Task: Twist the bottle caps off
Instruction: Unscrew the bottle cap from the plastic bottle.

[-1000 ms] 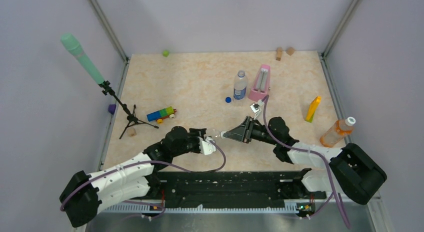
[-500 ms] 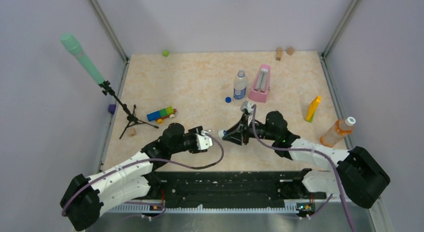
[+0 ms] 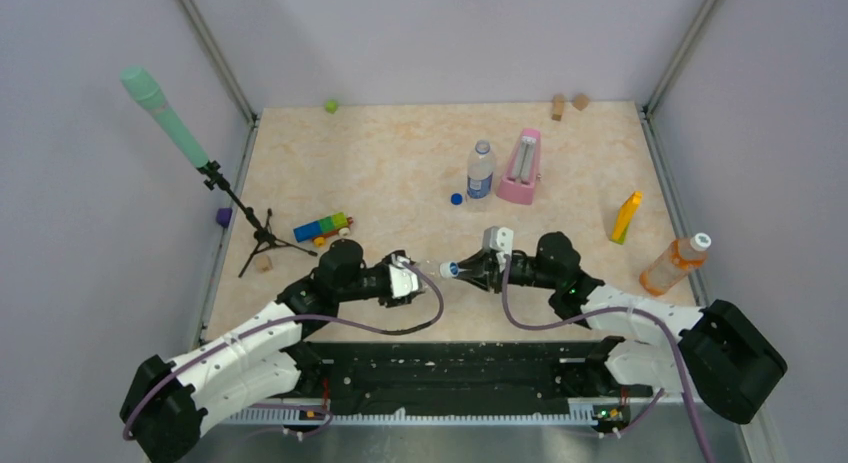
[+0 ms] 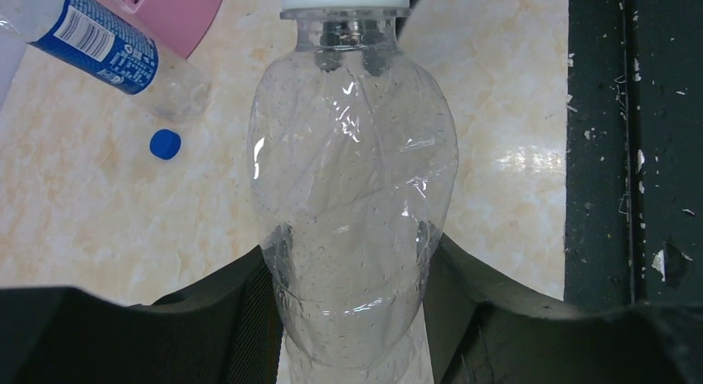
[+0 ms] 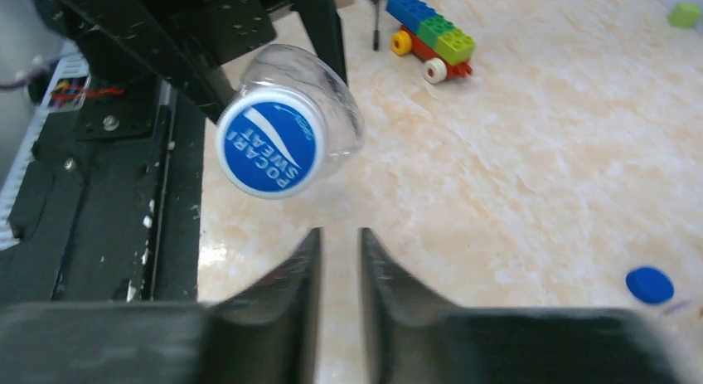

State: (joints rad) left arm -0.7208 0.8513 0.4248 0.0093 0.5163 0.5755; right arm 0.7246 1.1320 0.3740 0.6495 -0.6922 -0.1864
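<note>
My left gripper (image 3: 415,276) (image 4: 352,260) is shut on the plain clear bottle (image 4: 352,193) and holds it off the table, lying level. Its cap (image 5: 269,148) (image 3: 447,270), white-rimmed with a blue printed top, points at my right gripper (image 3: 462,270) (image 5: 338,235). That gripper is slightly open with nothing between its fingers, and its tips sit just short of the cap without touching it. The blue-label bottle (image 3: 481,170) stands further back, with a loose dark blue cap (image 3: 456,198) on the table beside it. The orange bottle (image 3: 675,263) leans at the right edge.
A pink metronome (image 3: 521,166) stands beside the blue-label bottle. A yellow object (image 3: 626,217) is at the right, a toy brick car (image 3: 322,228) and a microphone stand (image 3: 240,203) at the left. A green cube (image 3: 331,106) and wooden blocks (image 3: 570,104) lie along the back edge.
My right gripper has swung left and lower toward the cap, rolling its wrist, and its jaws have closed a little. My left gripper has drifted slightly, still holding the bottle.
</note>
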